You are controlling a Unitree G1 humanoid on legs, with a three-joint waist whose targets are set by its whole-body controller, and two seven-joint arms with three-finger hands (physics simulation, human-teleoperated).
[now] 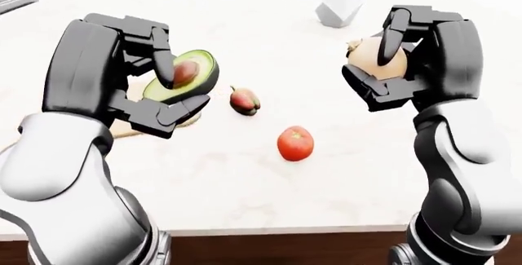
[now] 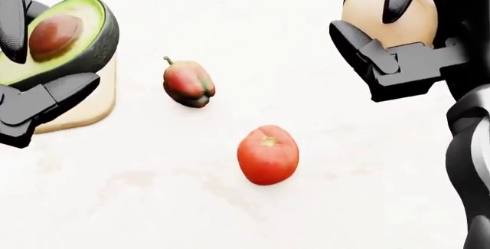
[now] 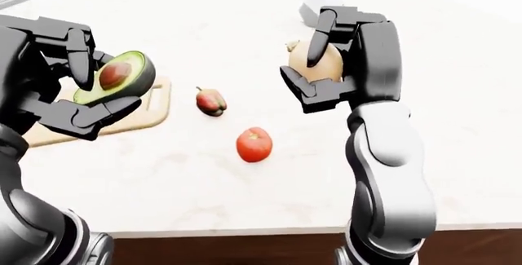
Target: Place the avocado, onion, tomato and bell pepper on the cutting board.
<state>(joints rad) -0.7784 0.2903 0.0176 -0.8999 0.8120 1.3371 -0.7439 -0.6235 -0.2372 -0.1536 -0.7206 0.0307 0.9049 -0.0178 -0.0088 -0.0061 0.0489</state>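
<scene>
The black three-finger left hand point(image 1: 155, 87) is gripping a halved green avocado with brown pit point(image 1: 186, 75) at the left-eye view's left, above the pale wooden cutting board point(image 3: 151, 109). The right hand point(image 1: 399, 63) is clasping a tan round onion point(image 1: 377, 58) at upper right. A red tomato point(image 2: 268, 155) and a reddish-green bell pepper point(image 2: 188, 83) are lying apart on the white marble counter point(image 2: 153, 191) at centre; no writing is showing.

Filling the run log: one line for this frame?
left hand: holds halved green avocado | right hand: holds tan onion | red tomato, bell pepper: on counter
</scene>
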